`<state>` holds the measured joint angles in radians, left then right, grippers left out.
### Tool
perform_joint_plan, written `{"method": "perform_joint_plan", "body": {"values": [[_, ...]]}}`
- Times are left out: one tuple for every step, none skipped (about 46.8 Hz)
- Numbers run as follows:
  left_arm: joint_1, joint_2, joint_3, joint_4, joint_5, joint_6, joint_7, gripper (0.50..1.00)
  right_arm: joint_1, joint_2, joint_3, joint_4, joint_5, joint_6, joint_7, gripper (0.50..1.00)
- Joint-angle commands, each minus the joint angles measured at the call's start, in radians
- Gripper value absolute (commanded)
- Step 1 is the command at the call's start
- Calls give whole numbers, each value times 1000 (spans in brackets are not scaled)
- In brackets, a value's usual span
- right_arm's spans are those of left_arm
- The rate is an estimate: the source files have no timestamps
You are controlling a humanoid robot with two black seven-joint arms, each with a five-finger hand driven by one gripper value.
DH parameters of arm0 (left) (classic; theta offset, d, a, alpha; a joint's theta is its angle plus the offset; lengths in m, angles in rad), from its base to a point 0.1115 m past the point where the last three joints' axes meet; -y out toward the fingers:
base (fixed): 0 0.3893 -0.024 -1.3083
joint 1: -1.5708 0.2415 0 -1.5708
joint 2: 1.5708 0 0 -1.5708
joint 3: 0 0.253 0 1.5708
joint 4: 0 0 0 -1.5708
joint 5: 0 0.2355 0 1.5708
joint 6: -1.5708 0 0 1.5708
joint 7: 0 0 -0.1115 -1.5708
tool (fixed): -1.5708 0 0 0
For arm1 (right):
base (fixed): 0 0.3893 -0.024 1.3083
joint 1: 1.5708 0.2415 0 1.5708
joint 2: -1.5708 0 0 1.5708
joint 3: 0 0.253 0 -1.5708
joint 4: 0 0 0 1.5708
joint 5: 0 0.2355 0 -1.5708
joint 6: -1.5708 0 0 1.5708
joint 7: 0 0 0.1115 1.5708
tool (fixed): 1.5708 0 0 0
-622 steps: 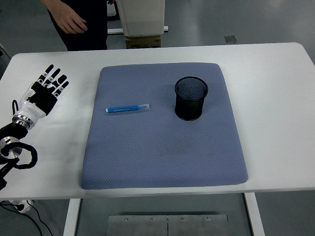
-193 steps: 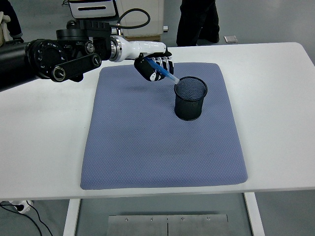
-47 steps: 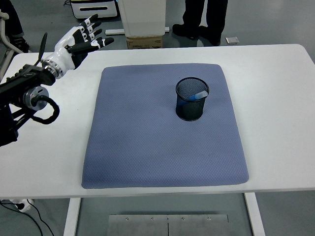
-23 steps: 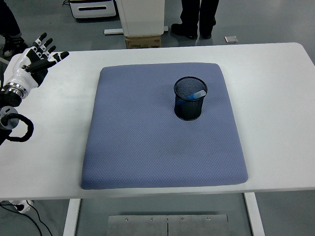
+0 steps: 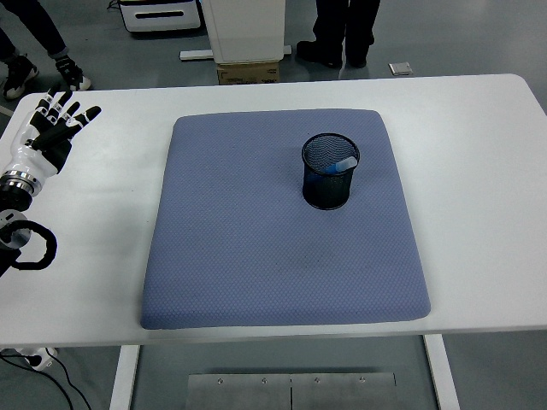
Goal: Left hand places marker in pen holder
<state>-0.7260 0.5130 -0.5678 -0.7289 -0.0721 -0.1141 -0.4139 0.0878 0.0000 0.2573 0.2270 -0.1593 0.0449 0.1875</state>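
Fingers spread wide on left hand point(image 5: 53, 128), holding nothing, far left of frame, well apart from holder point(image 5: 330, 172). Marker point(image 5: 344, 162) inside holder, tip leaning on right rim. I judge task done; nothing left but parking arm. Count: one marker, one holder, one mat point(image 5: 256, 256), one hand visible.

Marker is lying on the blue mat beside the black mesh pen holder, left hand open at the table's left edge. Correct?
Not quite. The head view shows the marker inside the pen holder, not lying on the mat. The left hand is indeed open at the table's left edge.
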Motion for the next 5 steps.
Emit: {"method": "perform_joint_plan", "body": {"values": [[3,-4,0,-1,0,1,-3,1000,0,0,0,0,1,0,-2,1000],[5,-4,0,-1,0,-1,-3,1000,1,0,0,0,0,0,-2,1000],[7,-4,0,-1,0,-1,-3,1000,0,0,0,0,0,0,-2,1000],[8,-5,-1,0,0,-1,-3,1000,0,0,0,0,1,0,-2,1000],[8,-5,0,-1,0,-1,-3,1000,0,0,0,2,3,0,0,1000]]}}
